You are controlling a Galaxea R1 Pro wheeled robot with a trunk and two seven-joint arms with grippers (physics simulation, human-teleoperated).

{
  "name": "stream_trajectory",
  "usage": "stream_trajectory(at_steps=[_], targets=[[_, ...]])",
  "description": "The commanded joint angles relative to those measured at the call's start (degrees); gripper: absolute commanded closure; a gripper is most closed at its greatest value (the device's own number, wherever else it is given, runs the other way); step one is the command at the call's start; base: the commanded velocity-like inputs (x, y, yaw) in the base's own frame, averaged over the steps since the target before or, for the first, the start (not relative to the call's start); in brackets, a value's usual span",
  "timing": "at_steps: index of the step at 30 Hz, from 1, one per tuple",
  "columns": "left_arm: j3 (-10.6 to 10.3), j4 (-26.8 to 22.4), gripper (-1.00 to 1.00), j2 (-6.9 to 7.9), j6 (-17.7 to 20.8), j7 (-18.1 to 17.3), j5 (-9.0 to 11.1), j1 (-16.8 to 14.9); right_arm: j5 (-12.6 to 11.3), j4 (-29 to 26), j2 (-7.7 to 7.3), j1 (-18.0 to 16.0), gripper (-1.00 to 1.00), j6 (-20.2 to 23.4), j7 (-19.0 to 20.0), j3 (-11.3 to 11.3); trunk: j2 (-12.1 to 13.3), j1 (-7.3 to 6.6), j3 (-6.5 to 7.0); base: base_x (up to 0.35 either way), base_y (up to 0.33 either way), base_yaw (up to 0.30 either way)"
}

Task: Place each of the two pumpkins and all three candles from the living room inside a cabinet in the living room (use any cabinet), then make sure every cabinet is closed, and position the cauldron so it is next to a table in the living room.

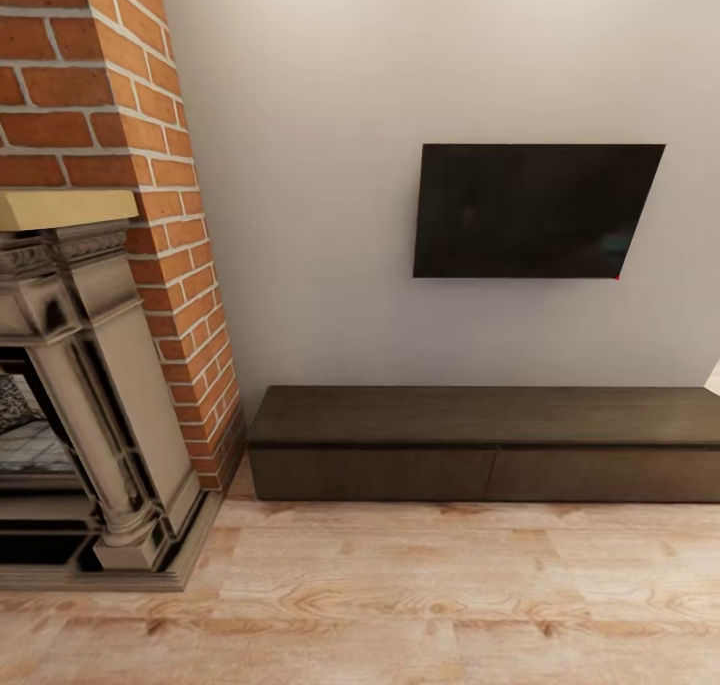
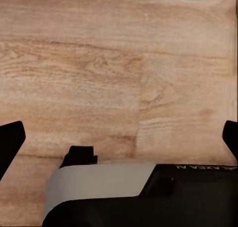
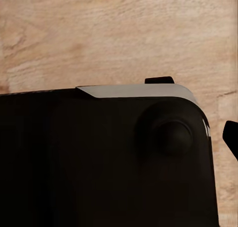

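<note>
A pale wall is seen at the far side, with a brick fireplace at the left. A wooden floor fills the near ground. The cabinet is set against the wall at the far right, its drawer fronts shut. A dark screen is mounted above it. The left fingers are spread wide over the floor, nothing held. One right finger is glimpsed beside the robot's body; its opening cannot be told.

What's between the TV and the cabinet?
Head view: only bare pale wall lies between the TV and the cabinet, whose top carries nothing.
</note>
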Motion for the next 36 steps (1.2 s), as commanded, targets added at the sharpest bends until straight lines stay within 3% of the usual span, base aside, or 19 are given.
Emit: stream_trajectory(at_steps=[1, 2, 4, 8, 11, 14, 18, 22, 24, 26, 30, 33, 36], targets=[[0.2, -5.2, -1.00, -0.01, 7.2, -0.3, 1.2, 0.0, -0.5, 0.0, 0.01, 0.0, -1.00, -0.2, 0.1, 0.0, 0.0, 0.00, -0.07, 0.001, -0.001, 0.000], [0.2, -9.8, -1.00, 0.03, 13.0, -1.0, 2.5, 0.0, -0.5, 0.0, 0.01, 0.0, -1.00, -0.2, 0.0, 0.0, 0.0, 0.00, -0.07, 0.000, 0.000, 0.000], [0.0, -18.1, -1.00, 0.12, 21.0, -4.3, 5.5, 0.0, -0.5, 0.0, 0.00, 0.0, -1.00, -0.4, 0.0, -0.1, 0.0, 0.00, -0.07, 0.000, 0.000, 0.000], [-0.1, -28.6, -1.00, 0.18, 29.7, -15.3, 10.6, 0.0, -0.5, 0.0, 0.00, 0.0, -1.00, -1.3, -0.3, -0.1, 0.0, 0.00, -0.07, 0.000, 0.000, 0.000], [-0.1, -30.0, -1.00, 0.18, 31.7, -24.0, 12.3, 0.0, -1.0, 0.0, -0.01, 0.0, -1.00, -1.6, -0.4, -0.2, 0.0, 0.00, -0.07, 0.000, 0.000, 0.000], [0.0, -28.2, -1.00, 0.27, 32.1, -30.1, 12.6, 0.0, -3.5, 0.0, 0.03, 0.0, -1.00, -1.7, -0.5, 0.0, 0.0, 0.00, -0.07, 0.000, 0.000, 0.000], [0.2, -26.9, -1.00, 0.57, 32.2, -34.4, 12.7, 0.0, -5.9, -0.4, 0.17, 0.0, -1.00, -1.7, -0.6, 0.2, 0.0, 0.00, -0.07, 0.000, 0.000, 0.000], [0.3, -26.6, -1.00, 1.38, 32.2, -38.8, 12.8, 0.0, -6.7, -4.5, 0.33, 0.0, -1.00, -1.1, -0.5, 0.1, 0.0, 0.00, -0.07, 0.000, 0.000, 0.000], [0.3, -26.4, -1.00, 2.13, 32.2, -42.2, 12.9, 0.0, -8.2, -7.0, 0.25, 0.0, -1.00, -1.3, 0.0, -0.1, 0.0, 0.00, -0.07, 0.000, 0.000, 0.000], [0.3, -26.0, -1.00, 2.78, 32.2, -45.2, 12.8, 0.0, -12.9, -11.5, 0.12, 0.0, -1.00, -1.1, 2.3, -1.1, 0.0, 0.00, -0.07, 0.000, 0.000, 0.000], [0.3, -24.9, -1.00, 3.14, 31.9, -47.6, 12.7, 0.0, -27.6, -21.7, -0.08, 0.0, -1.00, 1.6, 14.5, -3.6, 0.0, 0.00, -0.07, 0.000, 0.000, 0.000], [0.3, -24.3, -1.00, 3.16, 31.5, -48.0, 12.7, 0.0, -37.6, -25.1, -0.23, 0.0, -1.00, 5.8, 21.9, -4.0, 0.0, 0.00, -0.07, 0.000, 0.000, 0.000], [0.3, -24.1, -1.00, 3.12, 31.3, -48.1, 12.7, 0.0, -43.4, -26.9, -0.78, -0.1, -1.00, 7.6, 25.2, -4.1, 0.0, 0.00, -0.07, 0.000, 0.000, 0.000]])
